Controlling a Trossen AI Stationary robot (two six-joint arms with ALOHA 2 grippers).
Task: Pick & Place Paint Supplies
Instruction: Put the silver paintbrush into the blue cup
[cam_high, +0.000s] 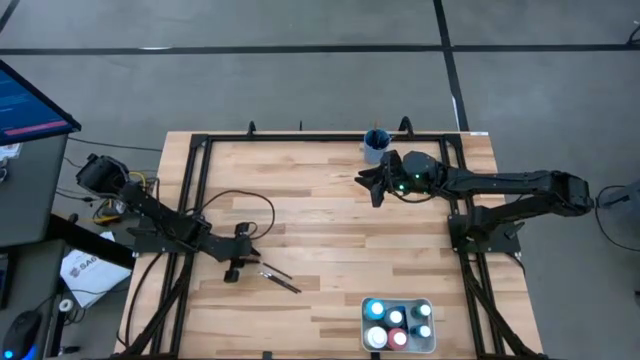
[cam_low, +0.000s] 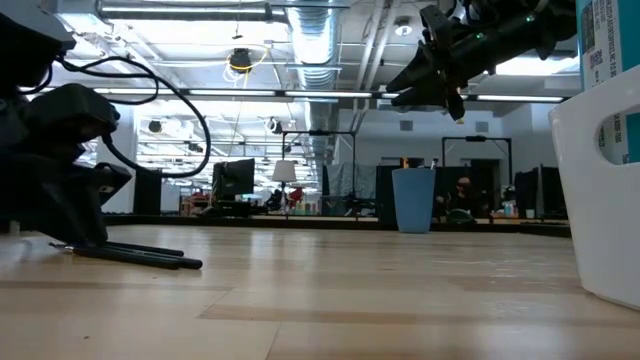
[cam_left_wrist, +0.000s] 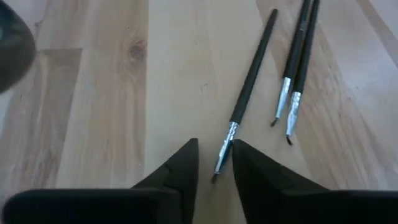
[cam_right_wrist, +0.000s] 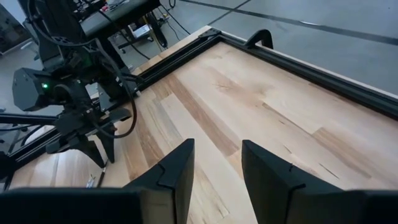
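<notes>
Three thin dark paintbrushes (cam_left_wrist: 298, 56) with silver ferrules lie flat on the wooden table; they also show in the high view (cam_high: 280, 278) and the low view (cam_low: 135, 256). My left gripper (cam_left_wrist: 216, 163) is low over the table and only slightly open. Its fingertips stand on either side of one brush's bristle end (cam_left_wrist: 222, 152) without touching it. My right gripper (cam_high: 370, 185) is open and empty, raised high over the far side of the table beside the blue cup (cam_high: 376, 146). Several paint bottles (cam_high: 397, 322) stand in the white tray (cam_high: 430, 344).
The white tray stands at the table's near edge, right of centre, and fills the right of the low view (cam_low: 600, 200). The blue cup (cam_low: 412, 200) holds brushes at the far edge. A black frame (cam_high: 195, 190) runs round the table. Bare wood lies between the arms.
</notes>
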